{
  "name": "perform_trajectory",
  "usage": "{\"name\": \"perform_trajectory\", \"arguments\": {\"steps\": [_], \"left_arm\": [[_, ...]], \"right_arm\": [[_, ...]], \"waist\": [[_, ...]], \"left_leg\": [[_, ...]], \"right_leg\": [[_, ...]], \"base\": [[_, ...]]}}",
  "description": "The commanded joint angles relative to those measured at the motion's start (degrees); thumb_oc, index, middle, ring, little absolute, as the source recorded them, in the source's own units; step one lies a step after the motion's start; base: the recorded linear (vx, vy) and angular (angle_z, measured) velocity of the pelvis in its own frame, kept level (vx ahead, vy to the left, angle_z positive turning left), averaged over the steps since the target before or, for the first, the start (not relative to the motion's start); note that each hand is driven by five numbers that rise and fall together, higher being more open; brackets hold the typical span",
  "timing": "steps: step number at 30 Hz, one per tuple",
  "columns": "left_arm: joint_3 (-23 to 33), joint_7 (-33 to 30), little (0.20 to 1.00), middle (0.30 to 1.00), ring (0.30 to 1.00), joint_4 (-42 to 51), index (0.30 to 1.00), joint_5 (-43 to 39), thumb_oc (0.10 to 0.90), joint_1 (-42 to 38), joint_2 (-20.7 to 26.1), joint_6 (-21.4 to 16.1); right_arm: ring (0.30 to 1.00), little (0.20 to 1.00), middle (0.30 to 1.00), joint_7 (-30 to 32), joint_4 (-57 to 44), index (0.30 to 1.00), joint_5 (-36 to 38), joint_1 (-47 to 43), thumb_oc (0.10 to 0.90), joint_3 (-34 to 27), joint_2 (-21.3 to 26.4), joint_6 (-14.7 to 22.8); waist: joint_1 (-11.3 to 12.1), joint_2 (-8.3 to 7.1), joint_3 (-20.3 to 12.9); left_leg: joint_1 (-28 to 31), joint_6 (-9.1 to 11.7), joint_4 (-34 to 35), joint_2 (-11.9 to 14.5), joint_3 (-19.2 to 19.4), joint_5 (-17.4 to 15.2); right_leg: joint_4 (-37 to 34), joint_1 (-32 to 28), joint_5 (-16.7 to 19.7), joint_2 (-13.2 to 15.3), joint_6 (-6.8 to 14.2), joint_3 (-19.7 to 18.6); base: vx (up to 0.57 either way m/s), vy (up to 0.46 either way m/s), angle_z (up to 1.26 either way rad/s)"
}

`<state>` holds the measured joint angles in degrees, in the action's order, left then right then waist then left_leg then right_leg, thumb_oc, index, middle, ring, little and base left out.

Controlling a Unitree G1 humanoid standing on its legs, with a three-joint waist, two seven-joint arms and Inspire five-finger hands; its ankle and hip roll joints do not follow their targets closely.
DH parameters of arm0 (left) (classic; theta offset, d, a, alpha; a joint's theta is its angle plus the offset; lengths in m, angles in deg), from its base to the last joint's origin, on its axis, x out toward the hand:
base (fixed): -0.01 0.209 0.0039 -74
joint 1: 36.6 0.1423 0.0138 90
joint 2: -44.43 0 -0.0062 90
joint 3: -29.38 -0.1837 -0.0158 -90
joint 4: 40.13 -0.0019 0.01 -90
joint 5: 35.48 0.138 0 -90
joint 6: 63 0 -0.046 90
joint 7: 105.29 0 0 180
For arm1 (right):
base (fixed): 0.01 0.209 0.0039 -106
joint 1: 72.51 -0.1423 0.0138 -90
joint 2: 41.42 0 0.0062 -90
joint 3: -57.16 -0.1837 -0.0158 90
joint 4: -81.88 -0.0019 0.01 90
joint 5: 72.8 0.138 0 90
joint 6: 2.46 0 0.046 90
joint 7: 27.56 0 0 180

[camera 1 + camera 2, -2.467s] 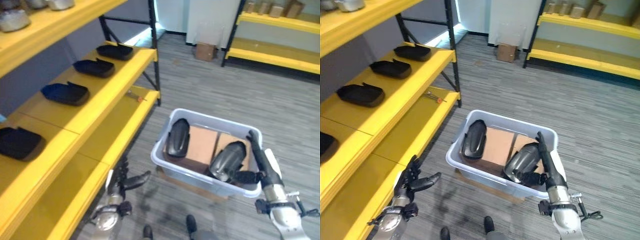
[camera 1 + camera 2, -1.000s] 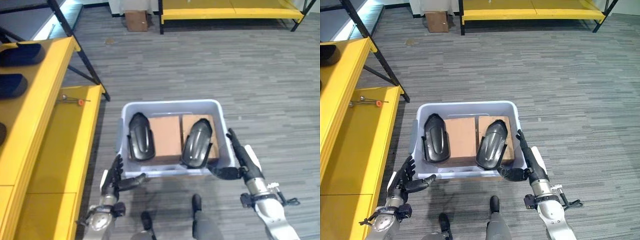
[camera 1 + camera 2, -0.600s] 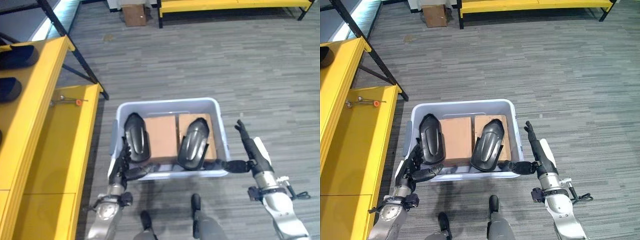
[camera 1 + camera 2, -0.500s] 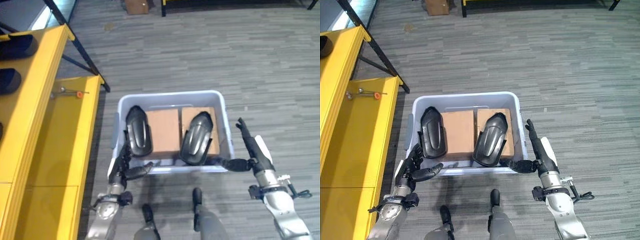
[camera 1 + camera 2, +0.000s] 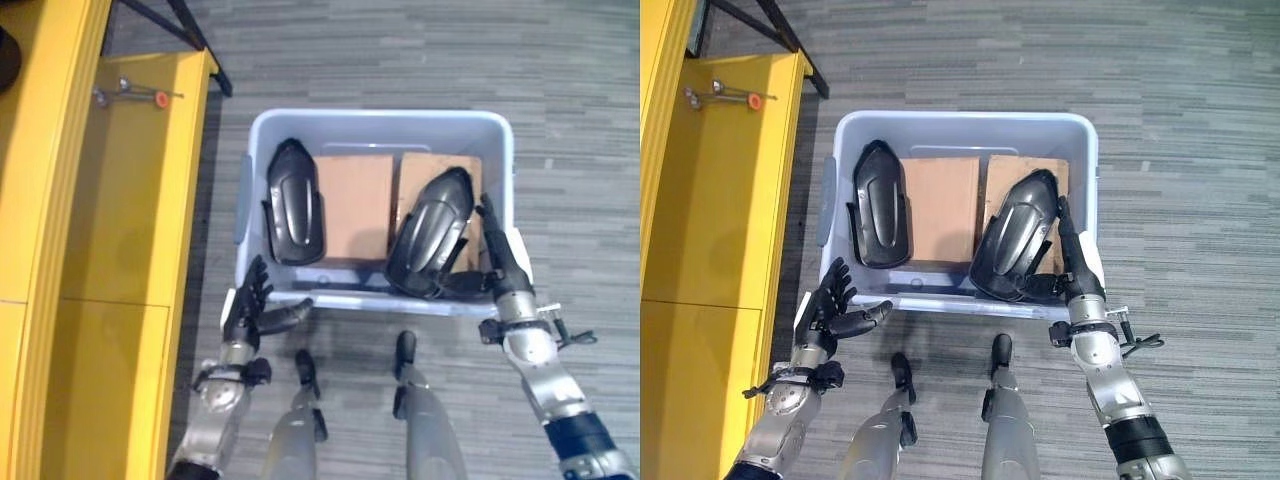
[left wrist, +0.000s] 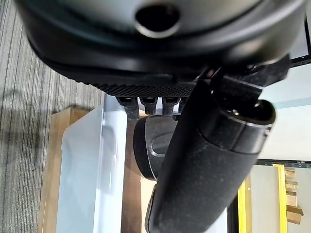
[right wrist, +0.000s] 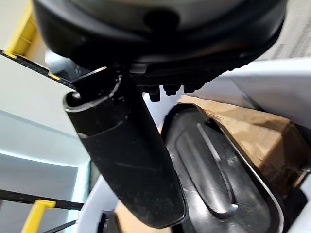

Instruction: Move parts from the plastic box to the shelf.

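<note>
plastic box [image 5: 1092,150]: pale grey-blue, on grey striped floor [image 5: 1200,120], just right of the yellow shelf [image 5: 720,200]; near rim close to both hands.
box contents: two dark moulded parts, on brown cardboard boxes [image 5: 940,205].
left part [image 5: 880,205]: lying flat lengthwise along the box's left wall, untouched.
right part [image 5: 1012,237]: tilted, near end toward the middle of the box's near wall, far end angled right, overlapping its cardboard.
right hand [image 5: 1072,262]: inside the box at the near-right corner, straight fingers laid along the right part's right edge, thumb reaching under its near end; fingers extended, no closed grasp; part sits just past the thumb in right wrist view.
left hand [image 5: 832,310]: outside the box at the near-left corner, fingers spread and relaxed, thumb pointing at the near rim; holding nothing, contact with the rim unclear.
left wrist view: box wall and left part visible past the thumb.
shelf: lower yellow board bare near the box; small tool with an orange tip [image 5: 725,97] at its far end, well apart from the box.
</note>
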<state>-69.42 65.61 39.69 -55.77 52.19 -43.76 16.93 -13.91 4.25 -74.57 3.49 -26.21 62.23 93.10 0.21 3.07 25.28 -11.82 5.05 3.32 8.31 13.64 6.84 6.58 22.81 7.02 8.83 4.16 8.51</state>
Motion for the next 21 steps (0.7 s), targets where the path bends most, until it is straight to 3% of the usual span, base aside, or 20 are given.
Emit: {"name": "perform_trajectory", "arguments": {"steps": [1, 13, 21], "left_arm": [[0.5, -1.0, 1.000, 1.000, 1.000, 4.8, 1.000, -1.8, 0.900, 0.5, 3.6, -4.3], [-1.0, -0.9, 1.000, 1.000, 1.000, 5.9, 1.000, -3.2, 0.900, 0.3, 3.7, -4.8], [-2.7, -0.7, 1.000, 1.000, 1.000, 7.0, 1.000, -4.8, 0.900, -0.4, 4.3, -5.2]], "right_arm": [[1.000, 1.000, 1.000, 2.4, -3.9, 1.000, 0.9, -3.7, 0.900, -0.1, 1.2, 3.5], [1.000, 1.000, 1.000, 2.9, 8.0, 1.000, 4.7, -13.8, 0.900, 4.1, 1.7, 2.5], [1.000, 1.000, 1.000, 4.2, 21.3, 1.000, 5.5, -25.1, 0.900, 7.0, 4.8, 1.2]], "waist": [[0.1, -2.48, -2.6], [1.8, -1.16, 0.3], [3.3, -0.03, 1.6]], "left_leg": [[2.6, -0.4, -4.6, -0.2, -0.9, -4.5], [0.1, -0.4, -4.8, -0.9, -2.3, -4.0], [-1.4, -0.4, -4.4, -1.3, -3.3, -3.4]], "right_leg": [[2.1, -1.1, -0.2, 2.5, 3.9, 1.1], [1.7, -0.2, 0.5, 3.4, 3.8, 2.2], [1.9, 0.9, 0.6, 3.8, 3.6, 2.9]], "base": [[-0.03, 0.015, 0.05], [-0.01, 0.005, 0.03], [-0.01, 0.015, 0.12]]}}
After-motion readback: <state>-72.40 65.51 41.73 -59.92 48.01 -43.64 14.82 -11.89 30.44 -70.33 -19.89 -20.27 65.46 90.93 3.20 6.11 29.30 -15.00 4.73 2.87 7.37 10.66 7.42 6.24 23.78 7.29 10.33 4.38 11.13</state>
